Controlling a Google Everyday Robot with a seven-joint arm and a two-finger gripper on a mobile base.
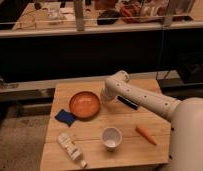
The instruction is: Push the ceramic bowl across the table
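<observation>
The ceramic bowl [85,105] is a wide orange dish lying on the left half of the light-wood table [130,125]. My white arm reaches in from the lower right and bends down at the bowl's right rim. The gripper [103,99] sits at that rim, low over the table and touching or nearly touching the bowl. The bowl holds nothing.
A white cup [111,137] stands in front of the bowl. A carrot [145,135] lies at the right. A dark blue cloth [65,117] lies by the bowl's left front. A white bottle [70,148] lies at the front left corner. A dark counter rises behind the table.
</observation>
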